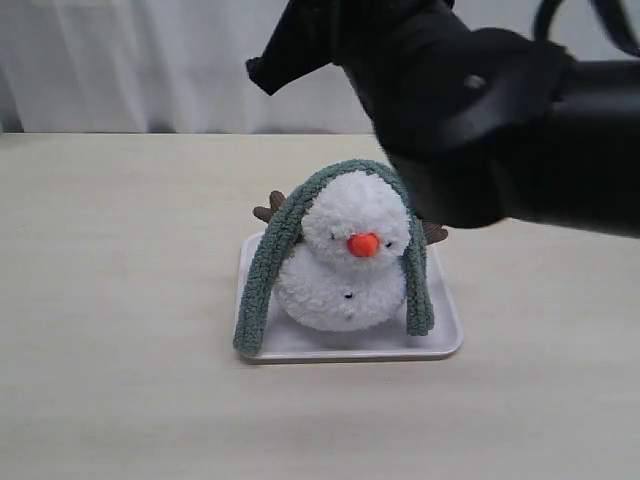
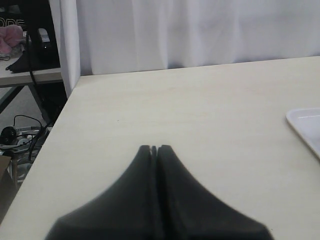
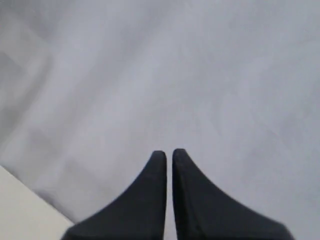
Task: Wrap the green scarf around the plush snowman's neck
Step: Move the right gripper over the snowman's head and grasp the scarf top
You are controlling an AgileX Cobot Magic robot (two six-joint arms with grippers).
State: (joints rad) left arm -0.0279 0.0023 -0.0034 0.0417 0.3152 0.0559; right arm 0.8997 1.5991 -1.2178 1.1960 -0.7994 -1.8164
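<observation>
The plush snowman (image 1: 345,270) stands upright on a white tray (image 1: 448,343) in the exterior view. The green scarf (image 1: 268,262) lies arched over the top of its head, not round the neck; one end hangs down each side to the tray. My right gripper (image 1: 263,72) is raised above and in front of the snowman, off the scarf. Its jaws are almost together and hold nothing, and in the right wrist view the right gripper (image 3: 169,152) faces mostly the pale curtain. My left gripper (image 2: 154,147) is shut and empty over bare table, out of the exterior view.
The black right arm (image 1: 500,130) fills the upper right of the exterior view and hides the table behind it. A corner of the tray (image 2: 307,125) shows in the left wrist view. The table's edge (image 2: 62,107) and a white curtain (image 2: 200,30) lie beyond the left gripper.
</observation>
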